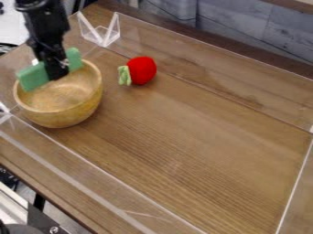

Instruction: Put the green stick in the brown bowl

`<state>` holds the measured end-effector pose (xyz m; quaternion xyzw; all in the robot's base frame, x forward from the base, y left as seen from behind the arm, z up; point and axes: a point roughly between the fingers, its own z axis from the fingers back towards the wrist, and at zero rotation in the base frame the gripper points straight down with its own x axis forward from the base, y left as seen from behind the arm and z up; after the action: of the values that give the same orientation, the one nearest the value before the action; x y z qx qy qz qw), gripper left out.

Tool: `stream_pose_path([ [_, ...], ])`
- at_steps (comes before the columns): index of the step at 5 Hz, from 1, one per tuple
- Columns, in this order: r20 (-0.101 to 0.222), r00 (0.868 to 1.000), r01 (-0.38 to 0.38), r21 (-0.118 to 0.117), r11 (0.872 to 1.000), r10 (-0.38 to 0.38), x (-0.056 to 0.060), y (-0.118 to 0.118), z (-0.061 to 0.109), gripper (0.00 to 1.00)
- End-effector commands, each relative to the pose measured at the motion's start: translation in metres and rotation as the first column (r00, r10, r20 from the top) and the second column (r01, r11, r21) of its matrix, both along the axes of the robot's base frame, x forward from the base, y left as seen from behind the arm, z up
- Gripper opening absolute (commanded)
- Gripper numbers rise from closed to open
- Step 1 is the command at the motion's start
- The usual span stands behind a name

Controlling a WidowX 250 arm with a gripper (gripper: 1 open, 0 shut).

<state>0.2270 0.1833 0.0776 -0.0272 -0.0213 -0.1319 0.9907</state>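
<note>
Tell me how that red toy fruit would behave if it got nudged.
The red toy fruit looks round, so it would probably roll on the smooth wooden table. Its green leaf sticks out sideways and may stop it early. It seems light.
</note>
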Motion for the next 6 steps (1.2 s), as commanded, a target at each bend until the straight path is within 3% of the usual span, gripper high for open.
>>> stream_pose_path([
  [1, 0.032, 0.999, -0.034, 0.019, 0.999, 0.034, 0.004, 0.023, 0.009, 0.00],
  [4, 0.000, 0.984, -0.176, -0.014, 0.984, 0.176, 0.011, 0.034, 0.001, 0.00],
  [6, -0.022, 0.988, -0.153, -0.030, 0.988, 0.152, 0.006, 0.026, -0.023, 0.00],
])
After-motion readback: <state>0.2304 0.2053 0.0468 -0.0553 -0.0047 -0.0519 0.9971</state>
